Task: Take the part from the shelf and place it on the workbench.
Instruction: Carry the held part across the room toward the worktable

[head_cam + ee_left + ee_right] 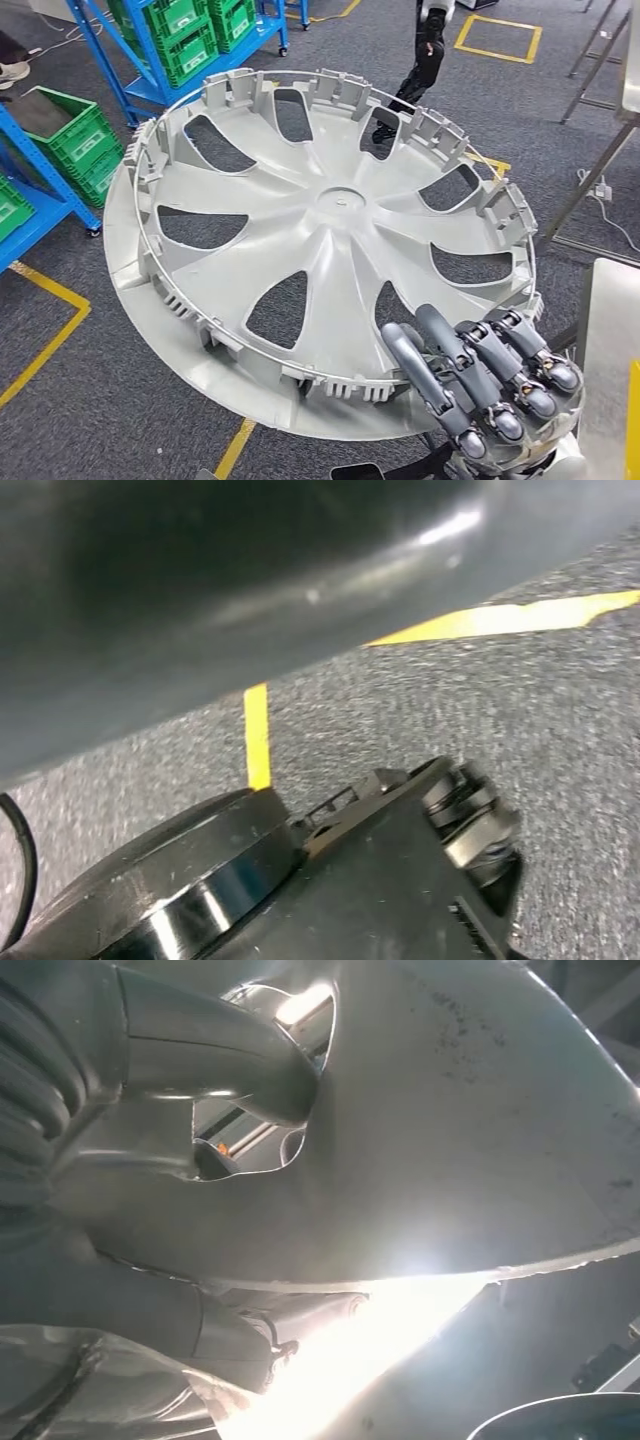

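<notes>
The part is a large pale grey wheel cover [340, 215] with curved spokes and a clipped rim. It is held tilted in the air above the floor and spans most of the head view. My right hand [483, 385] grips its near right rim, dark fingers curled over the upper face. In the right wrist view the thumb [226, 1060] presses against the cover's smooth underside [468, 1110]. In the left wrist view a blurred grey surface [189, 600] hangs over the carpet; I cannot tell what it is.
A pale workbench top [607, 350] with a yellow edge strip stands at the right. Blue shelves with green bins [185, 40] line the left and far side. Yellow tape [45, 345] marks the grey carpet. Dark robot legs [424, 60] stand far ahead, and a metal frame [596, 150] stands far right.
</notes>
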Tool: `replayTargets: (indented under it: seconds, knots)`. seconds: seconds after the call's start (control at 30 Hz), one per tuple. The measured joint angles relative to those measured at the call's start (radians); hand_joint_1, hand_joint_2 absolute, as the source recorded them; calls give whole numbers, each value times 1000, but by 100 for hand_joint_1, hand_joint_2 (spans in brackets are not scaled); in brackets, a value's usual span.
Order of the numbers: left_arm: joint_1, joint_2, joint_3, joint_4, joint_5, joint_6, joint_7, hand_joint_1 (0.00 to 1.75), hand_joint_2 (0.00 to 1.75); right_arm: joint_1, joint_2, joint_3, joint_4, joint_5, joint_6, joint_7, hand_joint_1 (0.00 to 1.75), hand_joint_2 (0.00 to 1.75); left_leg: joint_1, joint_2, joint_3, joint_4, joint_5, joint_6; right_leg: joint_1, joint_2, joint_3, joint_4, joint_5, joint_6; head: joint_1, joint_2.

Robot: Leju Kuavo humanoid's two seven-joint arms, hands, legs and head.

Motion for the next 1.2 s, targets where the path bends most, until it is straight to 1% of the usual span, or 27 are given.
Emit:
replayTargets:
  seconds: [0.03,0.07,0.1,0.13,0.17,0.2,0.23,0.27,0.33,0.37,0.4,0.47,0.53,0.57,0.6,0.67,0.7,0.77,0.83,0.9,0.97,1.0,1.03,1.07,1.1,1.13,1.2]
  knots:
    - [-1,1,0,0,0,-1,0,0,0,0,1,0,0,0,0,0,175,175,1,-16,26,-67,43,4,-1,14,0,1,0,0,0,0]
    - [-2,2,0,0,0,-1,0,0,0,0,2,-1,0,0,0,-1,175,175,3,-43,51,-130,74,8,0,26,-1,3,0,2,0,0]
    - [-3,3,0,0,0,-2,0,0,0,-1,3,-1,0,0,0,-2,175,175,5,-68,73,-184,93,11,-1,39,-5,5,1,5,0,0]
    - [-3,3,0,0,0,-2,0,0,0,-2,4,-2,0,-1,0,-4,175,175,6,-87,83,-214,98,14,-2,49,-12,7,3,10,0,0]
    - [-3,4,0,0,-1,-3,0,0,0,-2,5,-2,0,-1,0,-6,175,175,6,-92,86,-223,93,15,-5,61,-18,7,7,17,0,0]
    - [-2,4,0,0,-1,-3,0,0,0,-2,6,-3,0,-2,0,-9,175,175,6,-83,87,-230,93,17,-7,73,-25,6,11,24,0,0]
    - [-3,4,0,0,-1,-3,1,0,0,-1,7,-4,0,-2,0,-11,175,175,6,-70,87,-234,95,21,-8,69,-31,7,11,30,0,0]
    - [-4,4,0,0,-2,-3,1,0,0,-1,8,-5,0,-3,0,-14,175,175,7,-57,89,-239,99,25,-7,49,-40,17,4,35,2,0]
    - [-7,4,-1,0,-2,-4,1,0,0,-5,10,-6,1,-4,0,-21,175,175,9,-31,91,-247,103,34,-3,-17,-76,82,-34,40,7,0]
    - [-7,4,-1,0,-2,-4,1,0,0,-8,11,-7,1,-4,0,-24,175,175,8,-24,91,-247,103,35,-2,-40,-92,116,-53,42,9,0]
    - [-7,4,-1,0,-2,-4,1,0,0,-9,11,-7,1,-4,0,-26,175,175,7,-19,91,-247,103,36,-2,-49,-104,141,-66,44,10,0]
    - [-7,4,-1,0,-2,-5,1,0,0,-9,11,-7,1,-5,0,-26,175,175,6,-17,91,-247,103,36,-2,-51,-109,150,-70,44,9,0]
    - [-4,5,-1,0,-2,-6,2,0,0,-9,13,-7,1,-5,0,-27,175,175,5,-4,90,-247,102,37,-2,-56,-136,206,-93,45,9,0]
    - [-4,6,-2,0,-2,-7,2,0,0,-9,15,-7,2,-5,0,-28,175,175,3,19,91,-247,101,35,-2,-71,-117,181,-75,44,9,0]
    - [-4,7,-2,0,-3,-7,2,0,0,-9,17,-7,2,-5,0,-29,175,175,0,44,93,-246,99,33,1,-100,-91,143,-61,42,9,0]
    - [-7,9,-3,0,-3,-8,2,0,0,-10,20,-8,3,-6,0,-29,175,175,-7,87,97,-244,95,24,7,-141,-10,12,-8,31,8,0]
    - [-7,9,-3,0,-3,-8,2,0,0,-11,21,-8,3,-6,0,-29,175,175,-9,95,98,-243,94,20,11,-145,-4,1,-10,26,7,0]
    - [-7,10,-3,0,-3,-8,2,0,0,-9,22,-8,3,-5,0,-28,175,175,-9,108,100,-243,92,10,10,-120,-7,0,-4,15,6,0]
    - [-8,10,-4,0,-3,-8,3,0,0,-8,24,-7,3,-5,0,-28,175,175,-5,78,92,-214,66,-1,6,-98,-9,-3,3,4,4,0]
    - [-6,11,-4,0,-3,-8,3,0,0,-8,25,-7,4,-4,0,-27,175,175,-1,26,50,-109,1,-7,4,-76,-10,-4,7,-3,1,0]
    - [-1,11,-4,0,-2,-8,3,0,0,-9,25,-7,5,-4,0,-27,175,175,-1,8,-7,22,-52,-6,6,-48,-11,-4,9,-6,0,0]
    - [1,11,-3,0,-2,-8,3,0,0,-8,25,-7,6,-4,0,-26,175,175,-1,5,-23,54,-55,-5,7,-34,-11,-3,9,-7,0,0]
    - [1,11,-3,0,-2,-8,3,0,0,-8,25,-7,6,-4,0,-26,175,175,-1,3,-21,45,-36,-3,8,-19,-11,-2,9,-7,0,0]
    - [0,12,-3,0,-2,-8,3,0,0,-8,25,-7,6,-4,0,-26,175,175,-1,-3,-2,-2,-1,1,9,-5,-11,0,10,-7,0,0]
    - [-1,12,-3,0,-2,-8,3,0,0,-8,25,-7,6,-4,0,-26,175,175,-1,-19,28,-71,39,6,8,8,-10,1,10,-6,0,0]
    - [-2,13,-3,0,-2,-8,3,0,0,-9,25,-7,6,-4,0,-26,175,175,0,-48,57,-140,70,12,9,21,-12,3,10,-4,0,0]
    - [-4,13,-3,0,-2,-8,4,0,0,-11,26,-7,6,-4,0,-27,175,175,2,-92,89,-222,92,17,5,44,-22,7,14,4,0,0]
